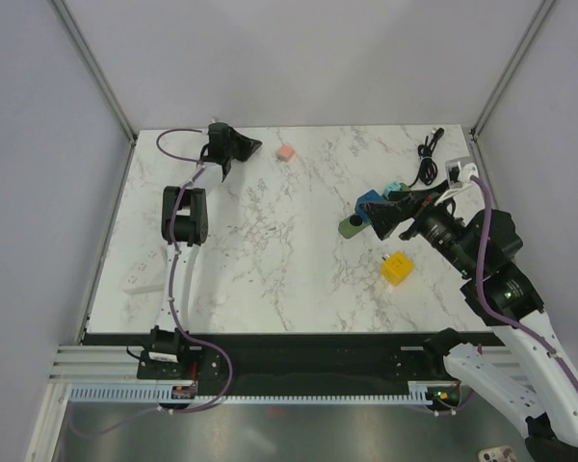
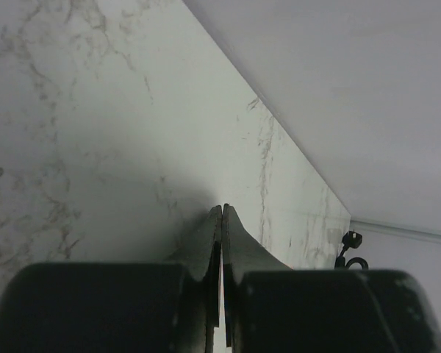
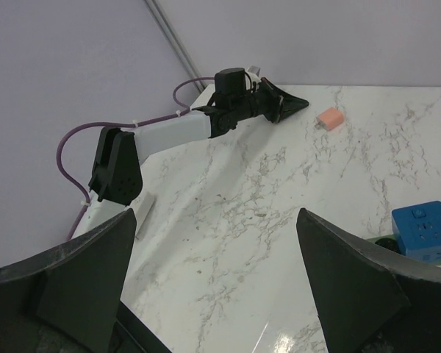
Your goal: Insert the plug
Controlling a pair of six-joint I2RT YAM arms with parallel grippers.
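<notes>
Pincers not yet on the plug

Shut tight on nothing, the left gripper [image 2: 222, 213] moves over bare marble near the back edge, left of centre, close to the pink block. The right gripper [image 3: 214, 220] gapes wide and empty near the blue block [image 3: 424, 232], probably readied because it is the nearer arm. The plug [image 2: 350, 239] lies at the table's [image 1: 270, 250] far right corner with its black cord [image 1: 425, 171] coiled beside it. Its long axis runs roughly front to back, and its prongs are too small to tell.
</notes>
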